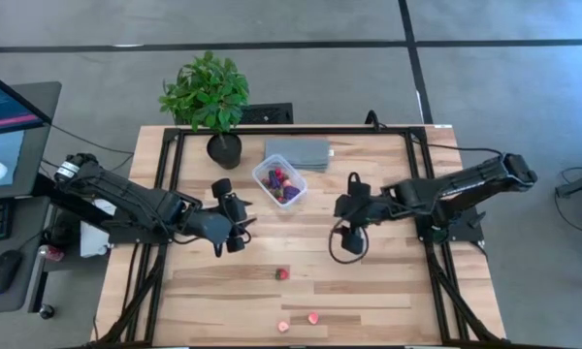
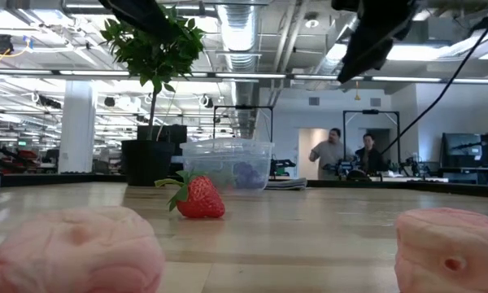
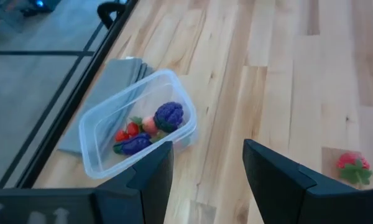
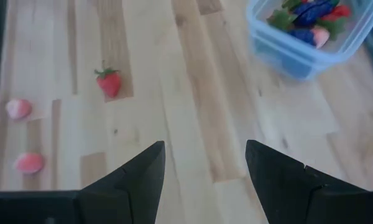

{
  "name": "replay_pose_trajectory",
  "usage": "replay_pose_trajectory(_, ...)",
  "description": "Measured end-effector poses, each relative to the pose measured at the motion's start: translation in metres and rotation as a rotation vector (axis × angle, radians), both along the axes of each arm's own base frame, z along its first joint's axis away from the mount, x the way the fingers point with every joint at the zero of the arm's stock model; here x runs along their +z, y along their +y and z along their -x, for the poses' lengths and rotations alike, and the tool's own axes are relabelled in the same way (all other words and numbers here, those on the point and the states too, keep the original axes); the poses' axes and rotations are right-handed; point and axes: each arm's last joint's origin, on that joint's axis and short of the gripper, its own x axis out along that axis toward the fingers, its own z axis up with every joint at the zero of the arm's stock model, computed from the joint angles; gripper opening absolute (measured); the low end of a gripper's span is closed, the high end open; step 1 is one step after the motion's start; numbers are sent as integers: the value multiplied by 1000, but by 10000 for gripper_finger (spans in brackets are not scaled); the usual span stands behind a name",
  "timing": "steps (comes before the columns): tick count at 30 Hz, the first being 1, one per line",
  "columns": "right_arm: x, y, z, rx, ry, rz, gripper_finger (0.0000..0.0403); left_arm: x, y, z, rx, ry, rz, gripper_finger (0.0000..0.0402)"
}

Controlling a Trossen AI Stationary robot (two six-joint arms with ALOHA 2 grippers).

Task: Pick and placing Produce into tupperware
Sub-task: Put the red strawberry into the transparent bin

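— Wooden planks make up the table, with a frame of dark rails round it and an open office behind, where two people stand far back. Where is the produce?

— Most of it already lies in the tupperware, near the table's far edge: red and purple pieces. Three are left on the boards, near the front edge: a red strawberry and two pale pink pieces.

— And the grippers?

— Both hang above the table, holding nothing. The left gripper is to the left of the box, its jaws apart with bare wood between them. The right gripper is to the right, jaws spread wide, also empty.

— What could go wrong?

— The pieces look tiny and rounded, so a pinch slightly off-centre would likely squirt one away. The two pink ones lie close together; closing on one could knock the other. The box seems light, so a finger catching its rim during a drop could push or tip it.

— Anything in the way?

— The potted plant and the folded grey cloth sit just beside the box; neither blocks the path from the front.
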Motion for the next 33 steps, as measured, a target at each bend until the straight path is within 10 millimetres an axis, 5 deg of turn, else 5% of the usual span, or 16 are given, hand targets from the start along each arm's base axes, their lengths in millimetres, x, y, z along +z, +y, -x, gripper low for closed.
replay_pose_trajectory(19, -48, 0, 44, -160, -275, -99, 248, 7, 0, -18, -167, -90, 140, 186)
replay_pose_trajectory(33, -59, -2, 46, -203, -534, -185, 248, -81, -25, -56, -387, 175, 359, 186)
